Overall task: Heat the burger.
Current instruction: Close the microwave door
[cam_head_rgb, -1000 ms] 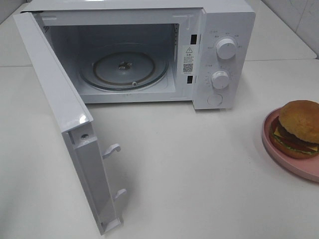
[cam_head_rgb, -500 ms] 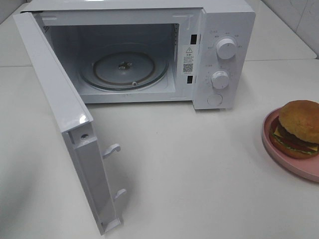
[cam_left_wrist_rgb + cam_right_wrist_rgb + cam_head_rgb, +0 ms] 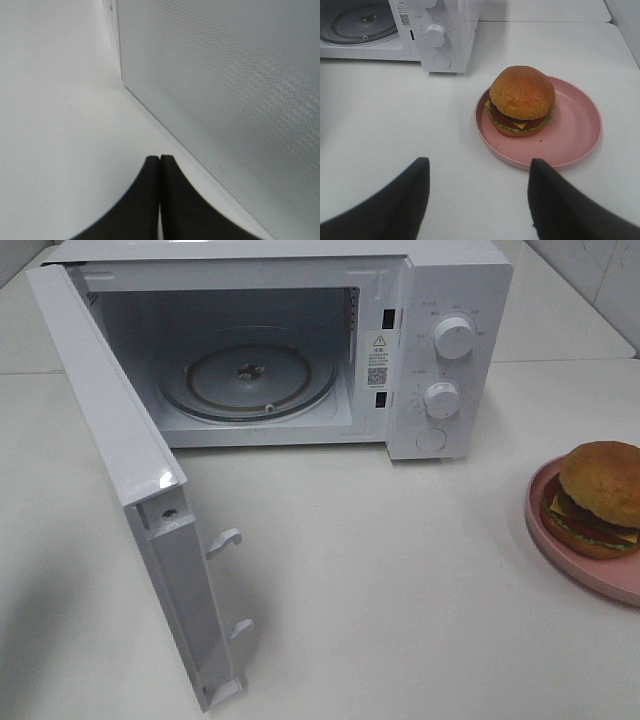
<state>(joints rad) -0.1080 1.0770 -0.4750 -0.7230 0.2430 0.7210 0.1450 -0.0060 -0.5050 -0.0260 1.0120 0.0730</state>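
You had the burger (image 3: pixel 521 99) sitting on the pink plate (image 3: pixel 572 137) near the open microwave (image 3: pixel 440 300), right gripper (image 3: pixel 477 200) about half open and empty, left gripper (image 3: pixel 160 200) closed on nothing; squeezing the bun risked spilling layers

On the microwave (image 3: pixel 300 340), the inner front frame beside the cavity carries a white sticker (image 3: pixel 378 360) with a warning triangle, small print too fine to read, and a QR code. Markings ring the 2 control knobs (image 3: pixel 453 338) (image 3: pixel 441 398), illegible. The QR sticker (image 3: pixel 404 19) also shows in the right wrist view, unreadable.
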